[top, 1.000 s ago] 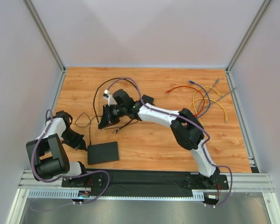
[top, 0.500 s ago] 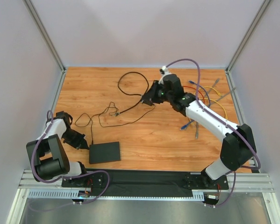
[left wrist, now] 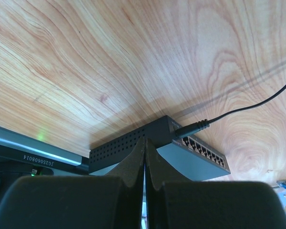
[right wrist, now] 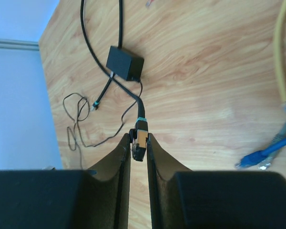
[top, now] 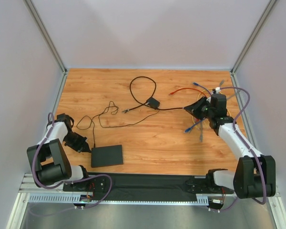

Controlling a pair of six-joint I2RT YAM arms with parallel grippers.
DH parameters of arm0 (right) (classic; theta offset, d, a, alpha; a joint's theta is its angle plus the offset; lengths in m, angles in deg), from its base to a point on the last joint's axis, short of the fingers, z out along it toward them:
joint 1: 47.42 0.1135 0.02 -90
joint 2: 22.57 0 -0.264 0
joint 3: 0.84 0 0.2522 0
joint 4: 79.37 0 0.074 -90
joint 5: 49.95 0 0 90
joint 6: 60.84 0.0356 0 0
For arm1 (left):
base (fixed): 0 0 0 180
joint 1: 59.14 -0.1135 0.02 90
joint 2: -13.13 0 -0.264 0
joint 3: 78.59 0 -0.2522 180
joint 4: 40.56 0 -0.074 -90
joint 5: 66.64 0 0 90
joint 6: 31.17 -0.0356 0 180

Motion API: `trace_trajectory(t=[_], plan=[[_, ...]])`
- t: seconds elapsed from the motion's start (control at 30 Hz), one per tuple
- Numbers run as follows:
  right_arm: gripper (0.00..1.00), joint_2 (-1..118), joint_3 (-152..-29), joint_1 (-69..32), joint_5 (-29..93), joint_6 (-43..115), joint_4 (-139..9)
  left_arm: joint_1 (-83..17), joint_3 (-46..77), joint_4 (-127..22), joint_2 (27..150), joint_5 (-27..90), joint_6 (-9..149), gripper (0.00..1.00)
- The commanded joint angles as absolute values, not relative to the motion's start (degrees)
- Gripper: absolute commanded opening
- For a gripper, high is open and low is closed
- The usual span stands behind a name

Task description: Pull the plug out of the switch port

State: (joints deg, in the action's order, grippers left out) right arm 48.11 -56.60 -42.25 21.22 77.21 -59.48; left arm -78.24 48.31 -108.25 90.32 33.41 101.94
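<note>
1. Right gripper (top: 194,108), in the top view, is on the right side of the table with a black cable (top: 171,109) running from its tips toward the adapter block (top: 153,102). It is well apart from the switch port (top: 106,155), which lies flat near the front left. The left gripper (top: 82,145) sits just beside the switch port's left edge. A thin cord (top: 93,131) leads away from the box.

2. In the left wrist view, the left gripper (left wrist: 144,145) has its fingers pressed together with nothing between them. The tips are at the near corner of the switch port (left wrist: 124,145), though whether they touch it is unclear. A barrel plug (left wrist: 193,128) is seated beside the socket row (left wrist: 207,151).
   - The box looks light and likely to slide on the smooth wood, so it needs bracing during any pull.
   - Take hold of the barrel plug's stiff body, not its limp cord.

3. In the right wrist view, the right gripper (right wrist: 138,143) is clamped across a cable plug (right wrist: 139,137) that has a metal shell and a cyan band. The plug is free of any socket.
   - The shell is small, hard and probably slippery.
   - Its cable looks springy enough to tug sideways.
</note>
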Motion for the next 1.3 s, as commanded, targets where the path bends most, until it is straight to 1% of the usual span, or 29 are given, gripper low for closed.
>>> trace_trajectory(t=[0.0, 0.1, 0.2, 0.3, 0.33, 0.37, 0.4, 0.43, 0.47, 0.53, 0.57, 0.6, 0.67, 0.73, 0.8, 0.9, 1.0, 1.07, 1.2, 1.27], plan=[[0.00, 47.7, -62.0, -46.0, 22.6, 69.1, -53.9, -77.9, 47.1, -109.4, 88.7, 34.5, 100.8, 0.00], [0.00, 51.0, -68.1, -49.1, 24.7, 64.6, -48.1, -77.9, 47.0, -109.7, 88.1, 34.4, 100.6, 0.00], [0.00, 54.2, -70.3, -51.5, 26.9, 61.9, -45.5, -77.8, 47.5, -109.8, 87.7, 34.4, 100.4, 0.00], [0.00, 59.4, -72.7, -52.5, 24.1, 61.5, -43.9, -77.8, 47.7, -109.4, 87.7, 35.2, 100.1, 0.00], [0.00, 60.6, -72.5, -52.8, 21.3, 61.9, -44.6, -77.9, 47.7, -109.5, 87.3, 35.4, 100.1, 0.00], [0.00, 62.1, -72.2, -53.6, 18.8, 64.9, -48.3, -77.9, 47.7, -109.6, 87.2, 35.1, 100.0, 0.00], [0.00, 62.5, -71.3, -54.2, 11.9, 68.0, -52.4, -77.9, 47.4, -109.7, 87.0, 35.1, 100.0, 0.00], [0.00, 62.8, -66.6, -55.1, 7.3, 72.8, -59.6, -77.9, 47.4, -109.8, 87.0, 35.1, 100.0, 0.00], [0.00, 63.8, -65.8, -55.2, 4.5, 83.2, -72.5, -77.9, 47.2, -110.0, 86.9, 35.1, 99.8, 0.00], [0.00, 66.2, -70.3, -52.6, 0.4, 84.6, -72.5, -77.9, 46.8, -110.3, 86.6, 35.0, 99.7, 0.00], [0.00, 68.2, -76.9, -48.9, -0.3, 83.5, -68.9, -77.8, 46.6, -110.4, 86.5, 34.9, 99.7, 0.00], [0.00, 68.7, -78.9, -47.7, -0.4, 84.1, -68.7, -77.8, 46.5, -110.4, 86.6, 34.9, 99.7, 0.00], [0.00, 69.2, -81.1, -43.4, 1.6, 87.0, -73.2, -77.9, 46.4, -110.5, 86.7, 34.9, 99.7, 0.00], [0.00, 70.1, -83.1, -42.8, 5.6, 88.6, -73.7, -77.8, 46.4, -110.6, 86.6, 35.1, 99.7, 0.00], [0.00, 72.4, -88.1, -42.8, 11.0, 85.5, -68.8, -77.8, 46.2, -110.7, 86.3, 35.3, 99.7, 0.00], [0.00, 76.7, -94.5, -43.6, 15.6, 81.6, -60.8, -77.8, 46.3, -111.0, 85.9, 35.1, 99.3, 0.00], [0.00, 78.3, -97.6, -45.0, 24.8, 75.5, -50.2, -77.9, 46.6, -111.1, 85.9, 35.8, 99.2, 0.00], [0.00, 78.2, -97.6, -46.3, 27.8, 69.7, -43.8, -77.9, 46.7, -111.0, 85.9, 36.4, 99.3, 0.00], [0.00, 76.5, -93.1, -48.9, 32.3, 62.6, -38.9, -77.8, 47.0, -110.4, 84.8, 36.9, 99.0, 0.00], [0.00, 74.7, -88.6, -49.5, 34.8, 59.9, -38.6, -77.9, 47.0, -110.1, 84.6, 37.4, 98.6, 0.00]])
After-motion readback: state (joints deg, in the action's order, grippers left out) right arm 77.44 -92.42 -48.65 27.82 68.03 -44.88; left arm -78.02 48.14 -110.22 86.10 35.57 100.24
